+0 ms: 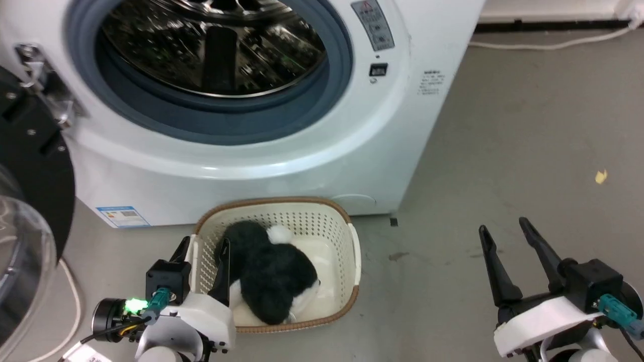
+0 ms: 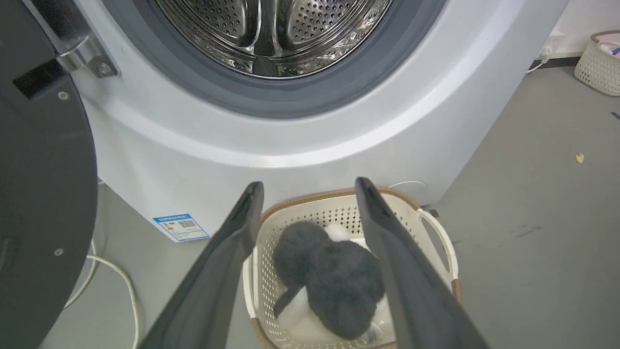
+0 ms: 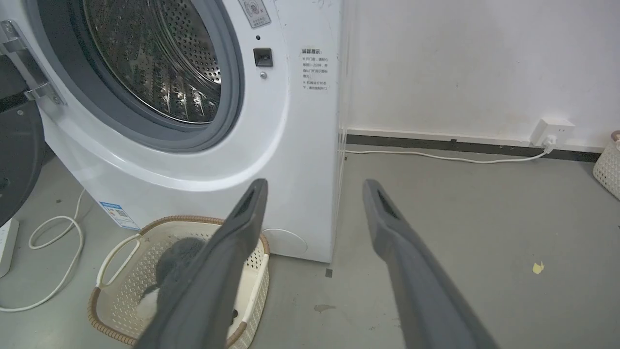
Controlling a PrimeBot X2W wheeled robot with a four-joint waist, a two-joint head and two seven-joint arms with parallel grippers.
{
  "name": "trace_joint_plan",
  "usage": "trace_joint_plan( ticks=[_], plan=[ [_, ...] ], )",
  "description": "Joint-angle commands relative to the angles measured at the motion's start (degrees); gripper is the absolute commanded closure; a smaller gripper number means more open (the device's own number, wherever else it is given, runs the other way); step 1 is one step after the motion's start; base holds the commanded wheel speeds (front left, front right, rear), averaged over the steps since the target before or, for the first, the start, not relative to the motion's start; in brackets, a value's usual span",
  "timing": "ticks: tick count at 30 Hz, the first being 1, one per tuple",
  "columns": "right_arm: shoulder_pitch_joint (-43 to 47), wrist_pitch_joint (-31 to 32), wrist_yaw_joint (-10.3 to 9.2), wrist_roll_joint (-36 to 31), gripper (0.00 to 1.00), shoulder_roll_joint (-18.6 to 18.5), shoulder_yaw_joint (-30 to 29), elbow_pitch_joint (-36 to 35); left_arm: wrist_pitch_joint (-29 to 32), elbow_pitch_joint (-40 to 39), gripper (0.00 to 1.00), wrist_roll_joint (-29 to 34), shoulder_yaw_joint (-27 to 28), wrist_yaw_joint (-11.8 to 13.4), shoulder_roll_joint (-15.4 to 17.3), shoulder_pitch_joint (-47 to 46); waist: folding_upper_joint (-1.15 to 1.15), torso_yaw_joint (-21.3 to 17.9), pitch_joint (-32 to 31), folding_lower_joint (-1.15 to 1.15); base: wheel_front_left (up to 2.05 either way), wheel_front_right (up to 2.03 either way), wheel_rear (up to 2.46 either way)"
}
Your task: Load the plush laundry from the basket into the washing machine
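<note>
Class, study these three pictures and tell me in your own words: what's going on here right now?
Laundry is about to be loaded. The plush laundry lies in the basket on the floor, in front of the washing machine, whose door stands open at the left. The left gripper is open at the basket's left side, with nothing gripped yet. The right gripper is open over the floor, holding nothing. The drum looks empty.

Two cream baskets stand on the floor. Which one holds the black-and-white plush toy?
The basket right in front of the washing machine holds the plush toy; the other basket stands far off by the wall.
</note>
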Motion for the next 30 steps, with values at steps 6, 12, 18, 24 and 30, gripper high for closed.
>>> trace_joint_plan(
  ticks=[6,12,18,24,30],
  plan=[
    [-1.8,-1.2,-0.02,2.0,0.00,0.0,0.5,-0.2,0.2,2.8,0.00,-0.6,-0.4,-0.1,1.8,-2.6,0.00,-2.3,3.5,-0.01,0.00,0.00,0.00],
    [-2.7,-1.9,-0.02,4.3,0.00,0.0,1.2,-0.5,1.2,5.7,0.00,-0.6,-1.1,-0.2,3.3,-4.7,0.00,-4.0,6.4,-0.01,0.00,0.00,0.00],
    [-3.6,-2.5,-0.03,5.6,0.00,0.0,1.8,-0.5,1.1,7.5,0.00,-1.8,-2.0,-1.6,4.5,-6.5,0.00,-5.6,9.0,-0.01,0.00,0.00,0.00],
    [-4.4,-3.2,-0.03,7.6,0.00,0.0,2.5,-0.7,1.5,11.0,0.00,-2.2,-3.1,-2.2,6.6,-8.8,0.00,-7.5,12.0,-0.01,0.00,0.00,0.00],
    [-5.6,-4.1,-0.03,9.1,0.00,0.0,3.1,-1.1,3.7,16.2,0.00,-2.2,-4.2,-2.5,9.1,-11.7,0.00,-9.6,15.8,-0.01,0.00,0.00,0.00]
  ],
)
